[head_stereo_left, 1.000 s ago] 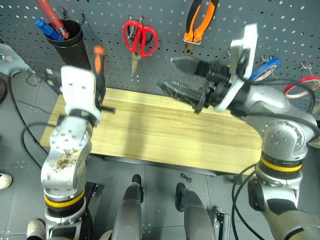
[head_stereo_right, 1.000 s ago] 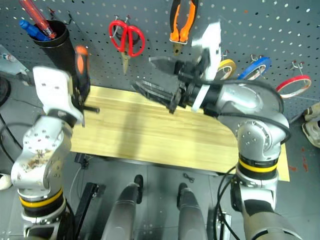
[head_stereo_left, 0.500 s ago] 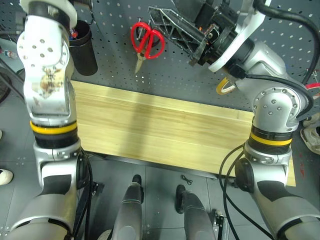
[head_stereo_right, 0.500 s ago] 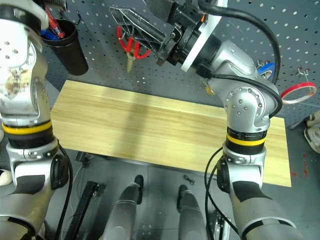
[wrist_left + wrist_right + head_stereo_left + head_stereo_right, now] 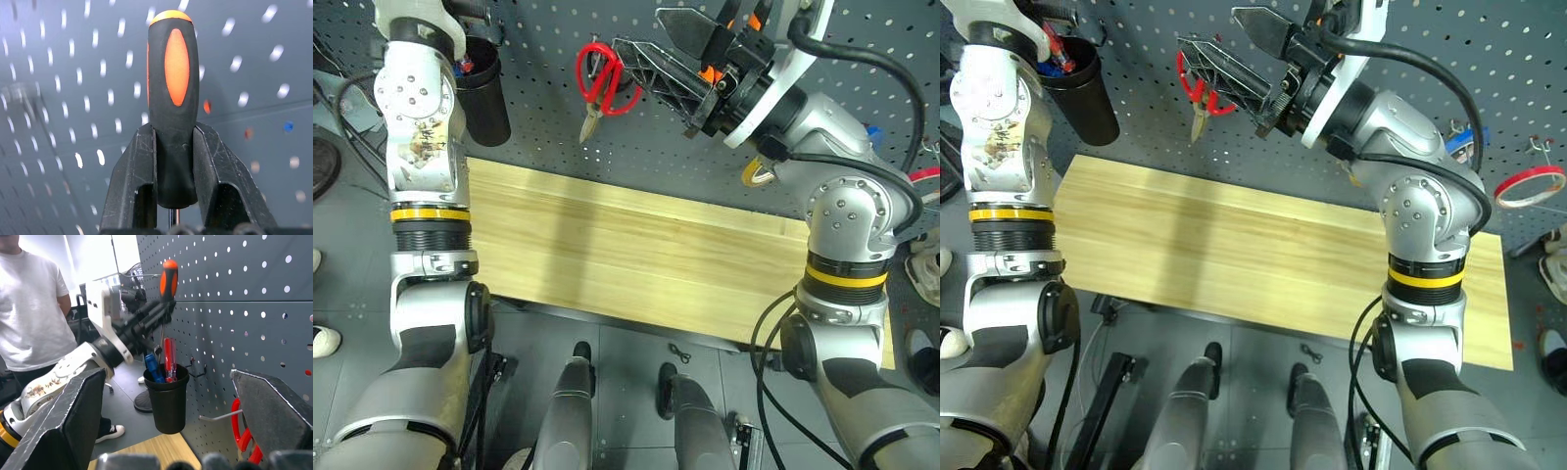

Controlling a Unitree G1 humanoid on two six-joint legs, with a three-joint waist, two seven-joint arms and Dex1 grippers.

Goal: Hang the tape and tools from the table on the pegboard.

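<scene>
Looking across the scene, you meet the table (image 5: 636, 259) first, its light plank top bare, and no brand, label or writing can be read on anything. Above the table your right gripper (image 5: 668, 51) hangs just in front of the pegboard (image 5: 548, 108) with its jaws spread wide and nothing between them; it covers most of the orange-and-black pliers (image 5: 756, 20), leaving only bits of handle to see. Your left gripper (image 5: 177, 161) is clamped on the black-and-orange handle of the screwdriver (image 5: 172, 103), handle end pointing up at the board; the top of the shaft shows between the fingers in the left wrist view, and the right wrist view shows it raised above the black cup (image 5: 167, 399) that holds a red and a blue screwdriver. On the board the red-handled scissors (image 5: 601, 80) hang from a hook, partly behind the right gripper's lower finger. The blue tape (image 5: 1469, 139) is a sliver behind your right arm, beside a yellow roll (image 5: 756, 172) and a red roll (image 5: 1528, 186). A person in a white shirt (image 5: 34, 308) stands beyond, cut off at the frame edge.
</scene>
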